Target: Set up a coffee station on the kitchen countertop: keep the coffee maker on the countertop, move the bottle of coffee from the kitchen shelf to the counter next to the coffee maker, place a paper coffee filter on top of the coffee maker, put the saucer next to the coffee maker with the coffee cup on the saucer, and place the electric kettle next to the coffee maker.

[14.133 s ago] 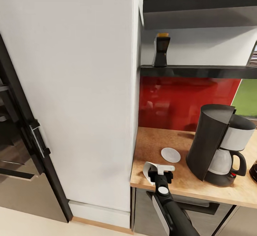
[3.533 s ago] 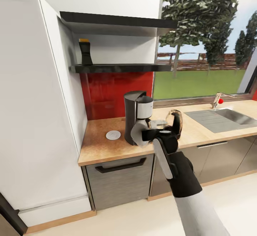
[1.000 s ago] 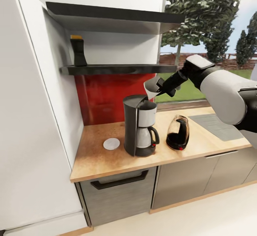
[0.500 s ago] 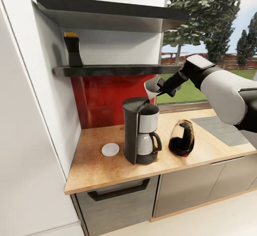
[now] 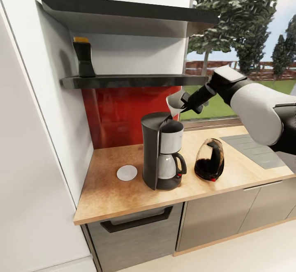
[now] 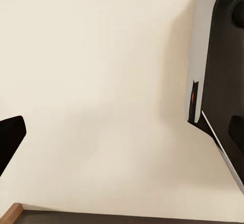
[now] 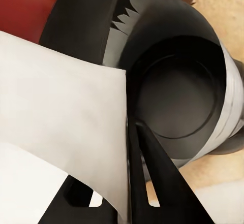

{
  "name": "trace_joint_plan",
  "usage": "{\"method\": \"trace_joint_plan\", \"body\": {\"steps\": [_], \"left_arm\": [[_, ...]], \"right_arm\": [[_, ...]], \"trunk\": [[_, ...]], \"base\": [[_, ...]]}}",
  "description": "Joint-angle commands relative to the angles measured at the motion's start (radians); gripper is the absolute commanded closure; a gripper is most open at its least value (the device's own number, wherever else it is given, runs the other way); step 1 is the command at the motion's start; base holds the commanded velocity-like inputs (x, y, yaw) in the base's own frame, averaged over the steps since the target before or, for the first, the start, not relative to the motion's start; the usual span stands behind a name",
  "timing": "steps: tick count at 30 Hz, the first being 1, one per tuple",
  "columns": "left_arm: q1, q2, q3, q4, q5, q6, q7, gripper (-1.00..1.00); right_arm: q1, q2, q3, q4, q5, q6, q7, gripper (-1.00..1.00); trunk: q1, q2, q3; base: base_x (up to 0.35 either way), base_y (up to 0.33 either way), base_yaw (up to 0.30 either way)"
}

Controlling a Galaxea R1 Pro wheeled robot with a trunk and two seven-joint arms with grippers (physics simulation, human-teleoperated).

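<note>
The black coffee maker (image 5: 161, 155) stands on the wooden countertop (image 5: 111, 198), its round filter housing (image 7: 183, 97) open at the top. My right gripper (image 5: 186, 102) is shut on the white paper coffee filter (image 5: 176, 103) (image 7: 61, 127), holding it just above the machine's top, right of centre. The dark glass electric kettle (image 5: 209, 160) sits to the machine's right and the white saucer (image 5: 127, 173) to its left. The bottle of coffee (image 5: 84, 58) stands on the black kitchen shelf (image 5: 135, 81). The coffee cup is out of view. My left gripper (image 6: 122, 137) points at the floor, its dark tips wide apart.
A tall white cabinet (image 5: 37, 140) bounds the counter on the left. A red backsplash (image 5: 115, 111) and a second shelf (image 5: 123, 15) sit behind and above the machine. A window (image 5: 246, 38) and a sink edge (image 5: 257, 148) lie to the right.
The head view has swung and closed in on the counter. In the last half second my right gripper has dipped slightly with the filter above the coffee maker.
</note>
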Motion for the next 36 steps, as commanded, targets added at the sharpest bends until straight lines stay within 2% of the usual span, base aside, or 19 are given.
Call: {"method": "trace_joint_plan", "body": {"steps": [1, 9, 16, 23, 24, 36], "left_arm": [[-0.001, 0.000, 0.008, 0.002, -0.011, -0.004, 0.003, -1.00], [0.000, 0.002, 0.008, 0.002, -0.011, -0.004, 0.005, -1.00], [0.002, 0.003, 0.008, 0.002, -0.011, -0.004, 0.005, -1.00], [0.002, 0.003, 0.008, 0.002, -0.011, -0.004, 0.005, -1.00], [0.002, 0.003, 0.008, 0.002, -0.011, -0.004, 0.005, -1.00], [0.003, 0.003, 0.008, 0.002, -0.011, -0.004, 0.005, -1.00]], "right_arm": [[0.003, 0.000, 0.006, -0.001, -0.013, 0.004, -0.009, 1.00], [0.012, 0.000, 0.006, 0.000, -0.013, 0.004, -0.009, 1.00], [0.049, 0.000, 0.006, -0.001, -0.013, 0.004, -0.009, 1.00], [0.052, 0.000, 0.006, -0.001, -0.012, 0.004, -0.009, 1.00], [0.053, 0.000, 0.006, -0.001, -0.012, 0.004, -0.009, -1.00], [0.053, 0.000, 0.006, -0.001, -0.010, 0.004, -0.009, -1.00]], "trunk": [[0.001, -0.002, -0.002], [0.001, -0.002, -0.002], [0.001, -0.002, -0.002], [0.001, -0.002, -0.002], [0.001, -0.002, -0.002], [0.001, -0.002, -0.002]], "base": [[0.000, 0.000, 0.000], [0.000, 0.000, 0.000], [0.000, 0.000, 0.000], [0.000, 0.000, 0.000], [0.000, 0.000, 0.000], [0.000, 0.000, 0.000]]}}
